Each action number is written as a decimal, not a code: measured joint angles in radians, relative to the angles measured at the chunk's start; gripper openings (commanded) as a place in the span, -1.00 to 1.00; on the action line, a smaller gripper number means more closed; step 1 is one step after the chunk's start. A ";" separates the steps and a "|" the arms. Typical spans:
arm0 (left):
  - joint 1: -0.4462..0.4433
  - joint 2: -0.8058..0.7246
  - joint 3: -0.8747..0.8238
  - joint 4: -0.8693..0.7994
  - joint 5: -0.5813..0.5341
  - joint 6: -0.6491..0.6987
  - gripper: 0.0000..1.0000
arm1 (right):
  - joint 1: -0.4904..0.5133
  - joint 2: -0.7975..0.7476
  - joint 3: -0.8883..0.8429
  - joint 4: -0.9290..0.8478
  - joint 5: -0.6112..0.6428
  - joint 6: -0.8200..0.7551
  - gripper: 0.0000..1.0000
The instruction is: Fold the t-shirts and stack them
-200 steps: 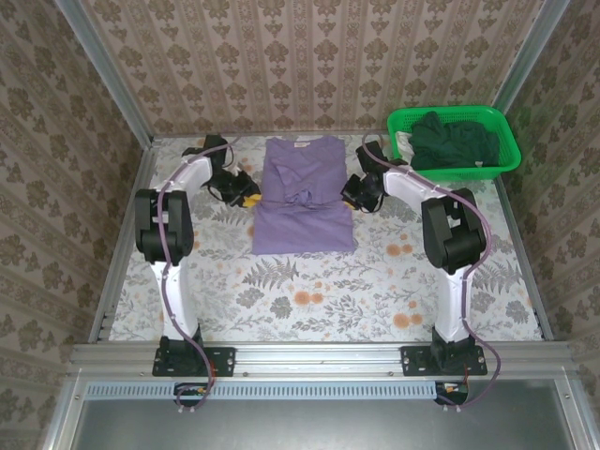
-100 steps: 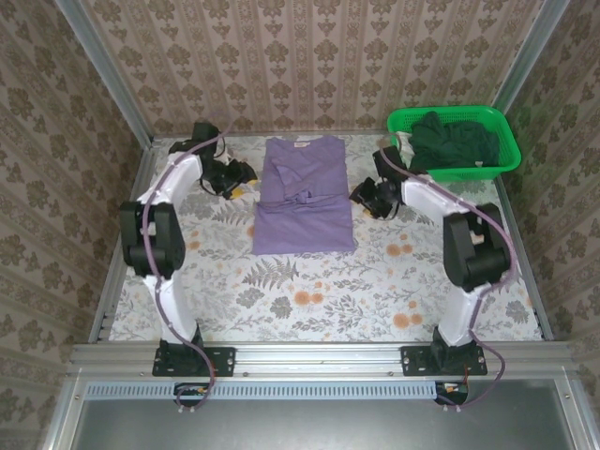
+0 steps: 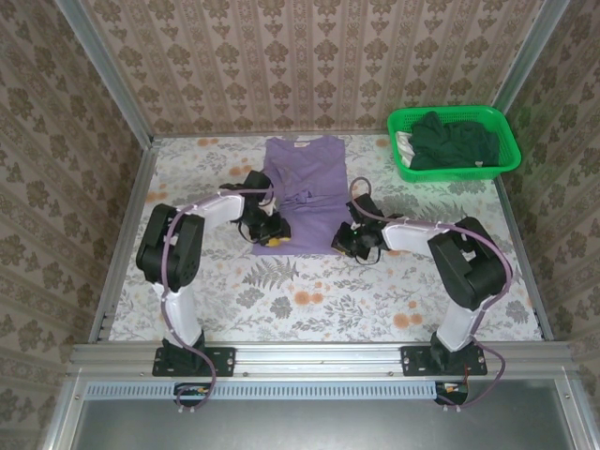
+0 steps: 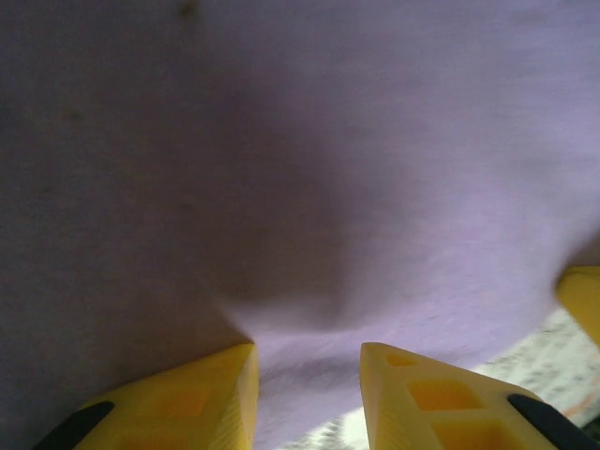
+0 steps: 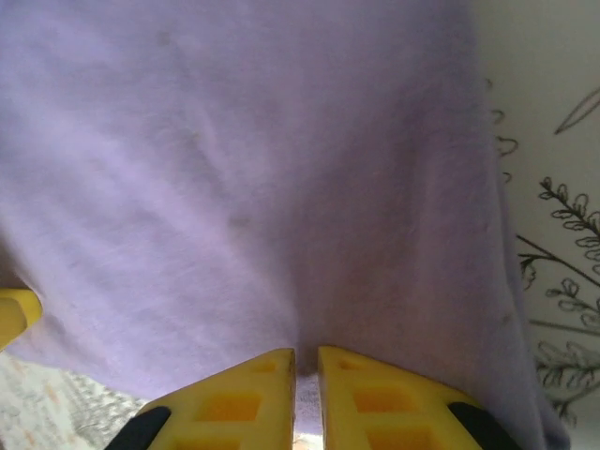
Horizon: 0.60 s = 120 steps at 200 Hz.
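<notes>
Top external view puts the left gripper (image 3: pixel 272 236) and right gripper (image 3: pixel 349 242) at the two near hem corners of the lavender t-shirt (image 3: pixel 305 202). It lies flat mid-table, long axis 12 to 6, collar at 12. Its cloth runs toward 12 from both hands, so neither is nearer. Wrist views add the grip: the left jaws are part open astride the hem, the right nearly closed, pinching cloth. The dark green t-shirts (image 3: pixel 455 141) sit in the basket (image 3: pixel 459 173) at 2.
</notes>
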 measured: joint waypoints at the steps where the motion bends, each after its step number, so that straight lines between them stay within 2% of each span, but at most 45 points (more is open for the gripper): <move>1: 0.000 0.002 -0.004 0.002 0.000 0.002 -0.32 | 0.000 0.001 -0.001 0.002 0.000 0.000 -0.69; 34: 0.006 -0.036 -0.081 0.084 0.008 0.019 -0.31 | 0.018 -0.026 -0.070 0.104 0.009 0.006 -0.70; 65: -0.029 -0.140 -0.218 0.126 0.003 0.020 -0.30 | 0.076 -0.139 -0.211 0.154 0.028 0.029 -0.70; 97: -0.087 -0.297 -0.394 0.114 0.014 -0.006 -0.26 | 0.167 -0.313 -0.364 0.120 0.050 0.070 -0.69; 120: -0.103 -0.416 -0.499 0.065 0.015 -0.046 -0.15 | 0.233 -0.434 -0.418 0.034 0.073 0.090 -0.57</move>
